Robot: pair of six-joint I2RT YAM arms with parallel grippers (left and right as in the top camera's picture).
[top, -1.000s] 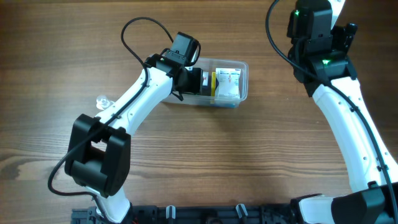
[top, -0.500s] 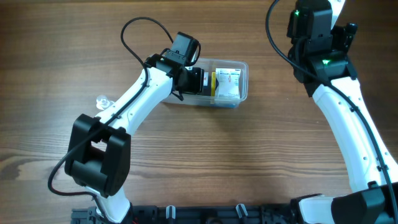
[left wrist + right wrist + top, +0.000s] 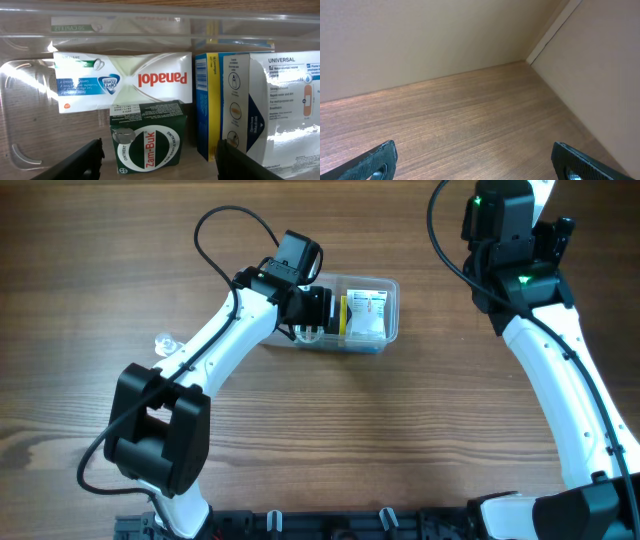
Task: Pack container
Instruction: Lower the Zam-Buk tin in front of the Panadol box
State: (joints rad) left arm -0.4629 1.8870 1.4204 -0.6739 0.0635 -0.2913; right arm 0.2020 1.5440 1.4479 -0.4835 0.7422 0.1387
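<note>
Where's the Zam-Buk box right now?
Left wrist view: the Zam-Buk box sits inside the container, in front of the Panadol box, left of the plaster box.

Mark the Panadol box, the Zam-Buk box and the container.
Panadol box point(image 3: 122, 82): left wrist view, middle of its white printed face.
Zam-Buk box point(image 3: 147, 140): left wrist view, centre of its green front face.
container point(image 3: 30, 125): left wrist view, bare clear plastic at its left end.

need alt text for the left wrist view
Inside the clear container, a green Zam-Buk box sits between the open fingers of the left gripper, with a gap on each side. Behind it lies an upside-down white Panadol box; a blue-and-white box stands to the right.
</note>
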